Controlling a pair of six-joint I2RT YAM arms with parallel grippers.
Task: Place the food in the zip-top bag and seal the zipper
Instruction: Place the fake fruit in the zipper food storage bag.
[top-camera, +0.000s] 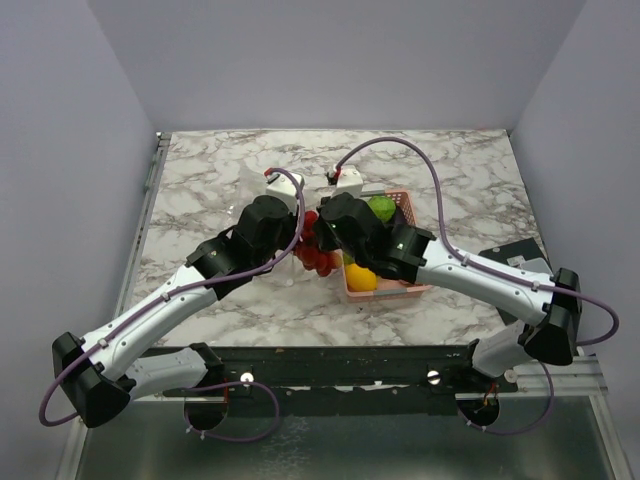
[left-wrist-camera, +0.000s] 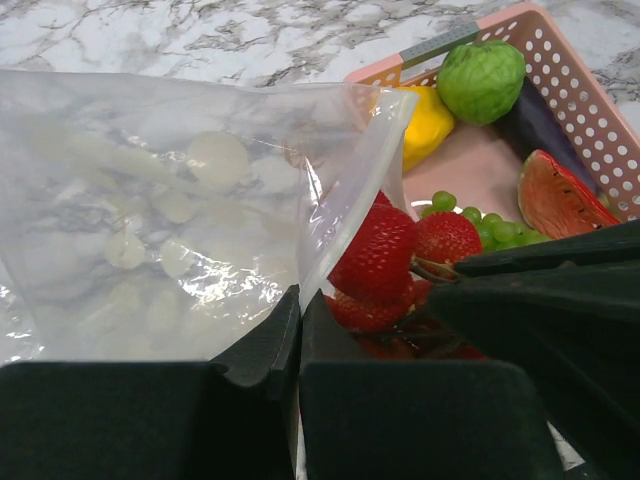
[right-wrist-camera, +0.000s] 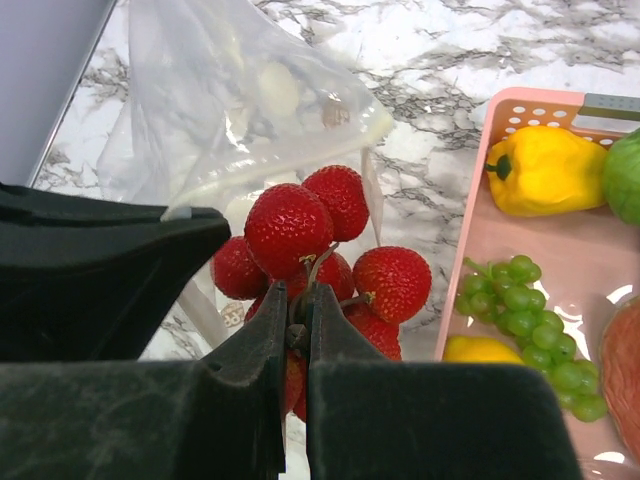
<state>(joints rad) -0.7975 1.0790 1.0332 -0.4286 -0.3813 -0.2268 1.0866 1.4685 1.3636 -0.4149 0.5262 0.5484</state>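
My left gripper (left-wrist-camera: 298, 298) is shut on the mouth edge of the clear zip-top bag (left-wrist-camera: 170, 200), holding it up. The zipper (left-wrist-camera: 345, 195) runs as a whitish strip along that edge. My right gripper (right-wrist-camera: 300, 298) is shut on the stem of a red strawberry cluster (right-wrist-camera: 305, 225), part of the food. It hangs right beside the bag's mouth (right-wrist-camera: 280, 165), above the table. In the top view both wrists meet over the strawberries (top-camera: 315, 252), left of the basket.
A pink slotted basket (right-wrist-camera: 508, 102) stands right of the grippers. It holds a yellow pepper (right-wrist-camera: 540, 170), green grapes (right-wrist-camera: 525, 300), a round green fruit (left-wrist-camera: 482, 80), a dark eggplant (left-wrist-camera: 538, 122), a watermelon slice (left-wrist-camera: 560, 195) and a lemon (top-camera: 361, 278). The marble table (top-camera: 220, 160) spreads around it.
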